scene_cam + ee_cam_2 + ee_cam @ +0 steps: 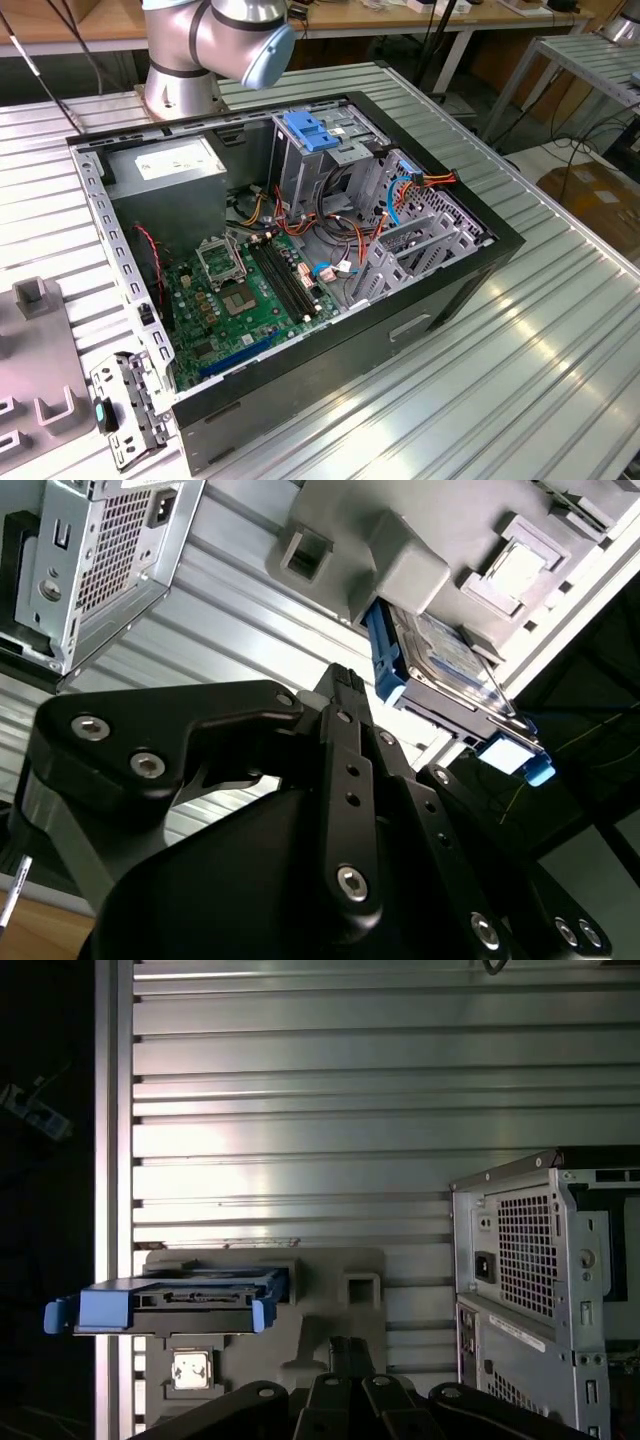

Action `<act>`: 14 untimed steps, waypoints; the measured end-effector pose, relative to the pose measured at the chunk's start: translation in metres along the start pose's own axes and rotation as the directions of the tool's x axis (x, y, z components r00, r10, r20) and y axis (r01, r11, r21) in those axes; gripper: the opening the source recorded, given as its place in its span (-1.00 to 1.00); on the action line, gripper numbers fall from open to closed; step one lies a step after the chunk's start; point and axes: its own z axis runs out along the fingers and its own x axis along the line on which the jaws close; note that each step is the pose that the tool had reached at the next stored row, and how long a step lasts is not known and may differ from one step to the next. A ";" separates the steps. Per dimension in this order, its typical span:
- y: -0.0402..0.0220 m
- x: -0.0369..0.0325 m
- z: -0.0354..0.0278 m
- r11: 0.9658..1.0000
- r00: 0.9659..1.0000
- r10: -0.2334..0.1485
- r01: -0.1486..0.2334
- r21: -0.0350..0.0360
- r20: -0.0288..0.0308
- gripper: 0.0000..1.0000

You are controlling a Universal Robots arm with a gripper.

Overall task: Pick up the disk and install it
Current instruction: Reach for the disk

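One disk (165, 1305), a flat silver-grey metal drive framed in bright blue plastic, is lodged in a grey moulded plastic holder (320, 1265). Apart from that holder, the black gripper (347, 1345) is seen clenched, nothing grasped.

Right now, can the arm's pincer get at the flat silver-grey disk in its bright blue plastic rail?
Probably yes: the disk sticks out of its grey holder, with nothing between it and the shut pincer.
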 end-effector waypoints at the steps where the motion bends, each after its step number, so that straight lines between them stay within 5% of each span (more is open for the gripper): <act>1: 0.0000 0.0041 0.0001 1.000 1.000 0.000 0.000 0.000 0.000 -0.79; 9: 0.0004 0.0250 0.0007 1.000 1.000 0.000 0.000 0.000 0.000 -0.79; 14: 0.0009 0.0467 0.0015 1.000 1.000 0.000 0.000 0.000 0.000 -0.79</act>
